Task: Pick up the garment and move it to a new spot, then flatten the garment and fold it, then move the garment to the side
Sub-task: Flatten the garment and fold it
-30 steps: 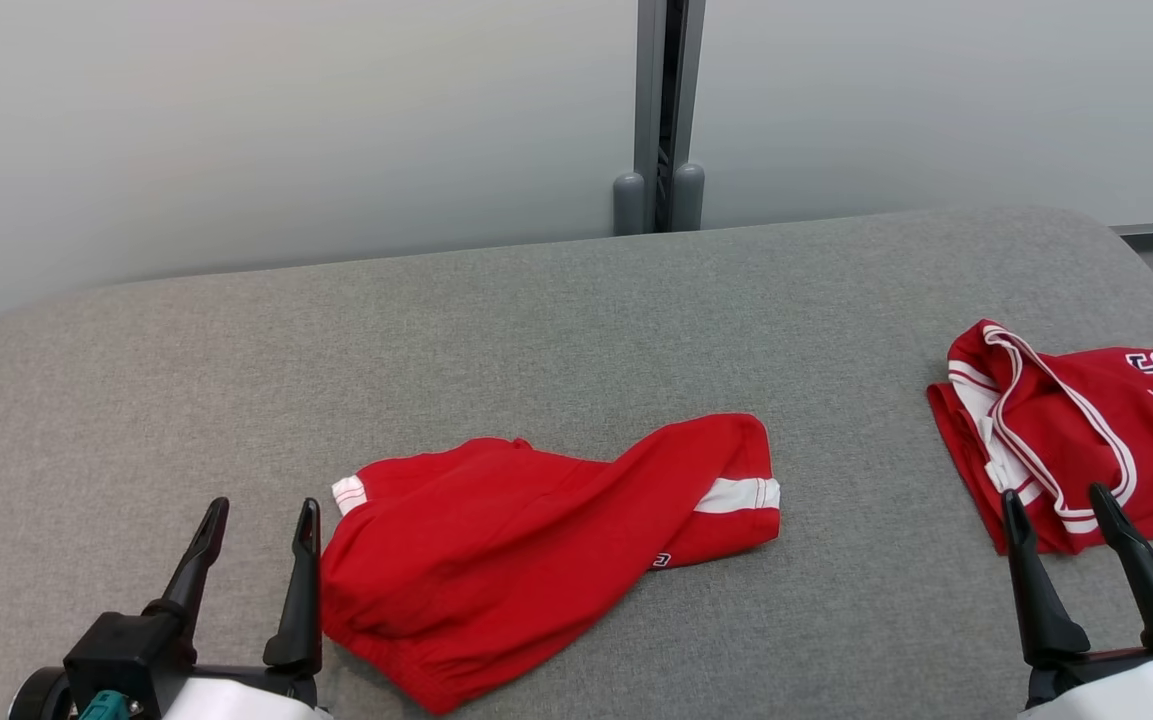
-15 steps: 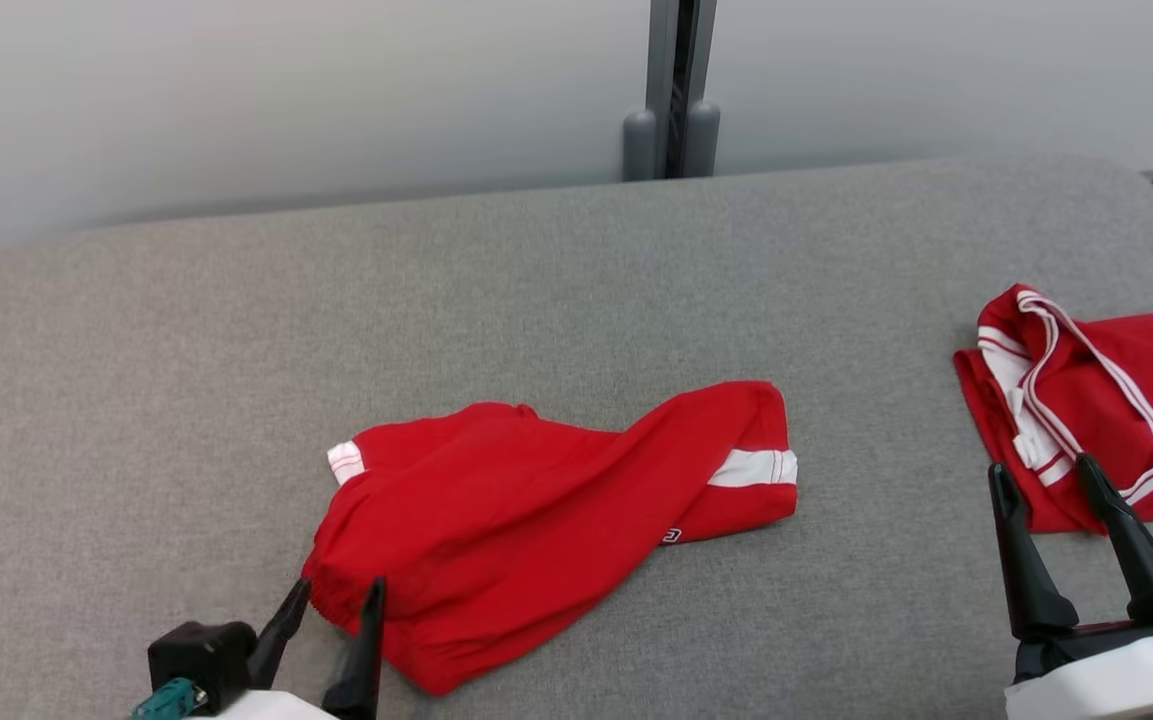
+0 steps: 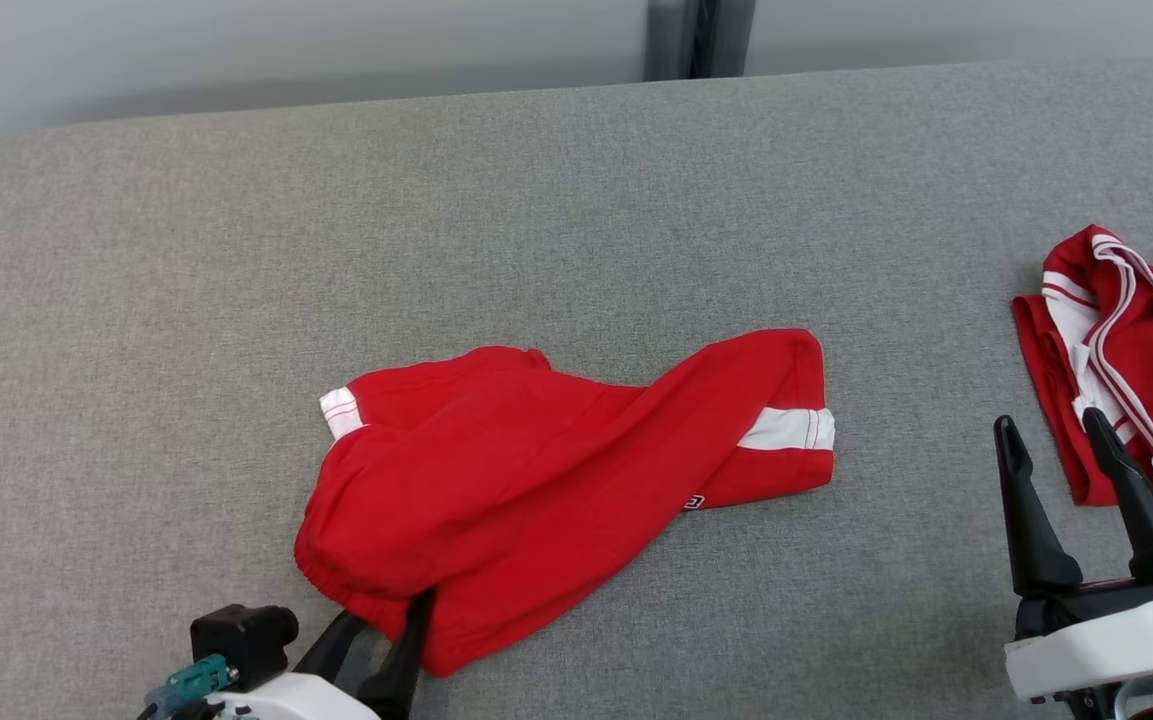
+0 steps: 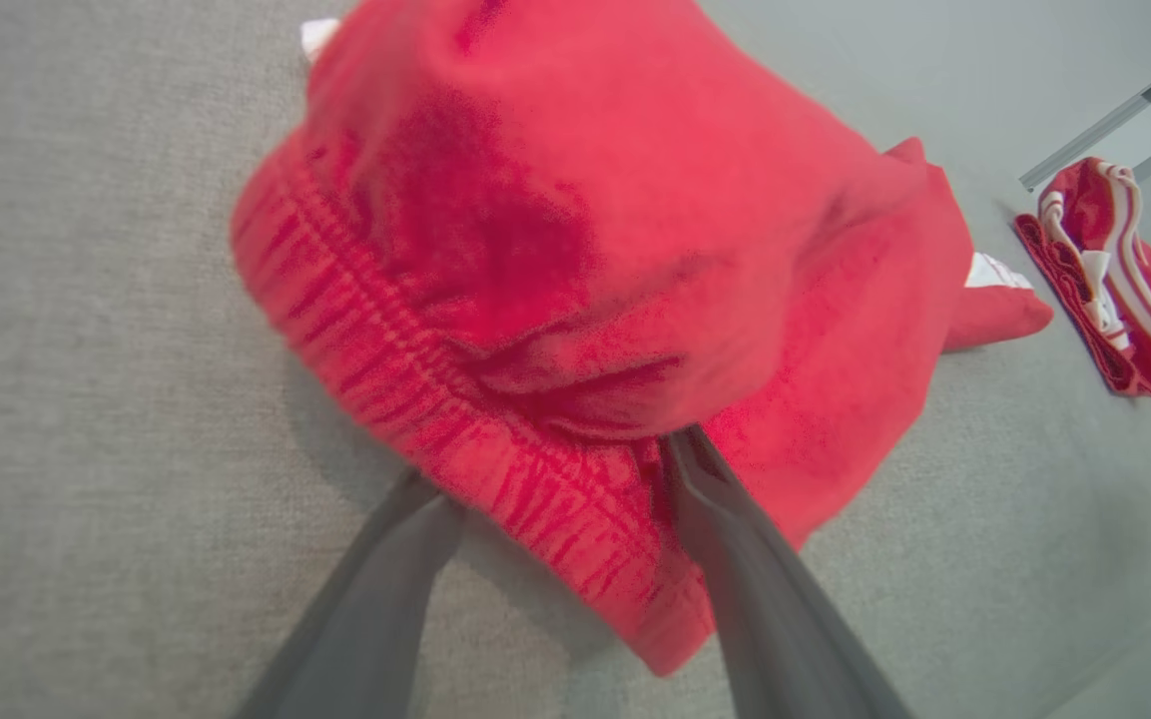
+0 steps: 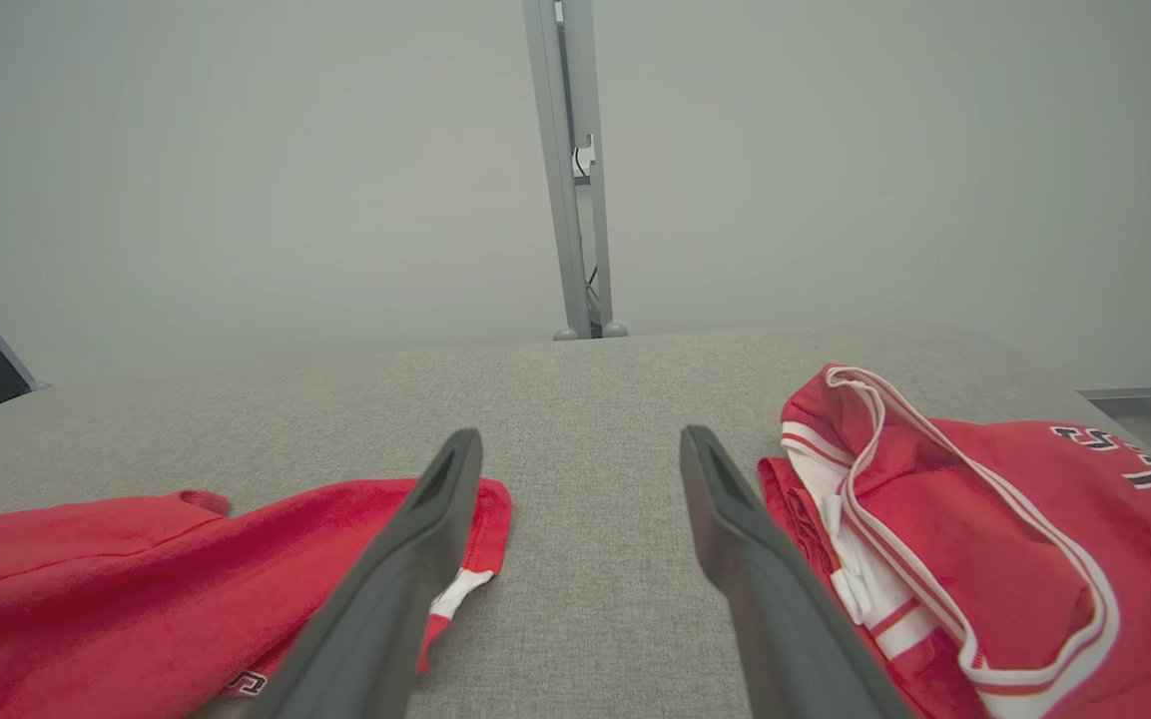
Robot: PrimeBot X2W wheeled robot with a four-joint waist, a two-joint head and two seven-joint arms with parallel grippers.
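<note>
Looking down at the grey fabric counter point(image 3: 576, 200), the red garment point(image 3: 536, 460) is lying crumpled about mid-counter, a white-striped cuff poking out on each side. The left gripper point(image 3: 391, 612) is right at its near edge, jaws spread apart with the elastic waistband point(image 4: 385, 369) sitting between the two fingers. So they're straddling it, not clamped down on it. One finger tip is tucked under the band, the other is on top of the fabric. The right gripper point(image 3: 1050, 422) hangs off to the right, jaws wide apart and holding nothing, just beside a second red jersey with white trim point(image 3: 1136, 370).
</note>
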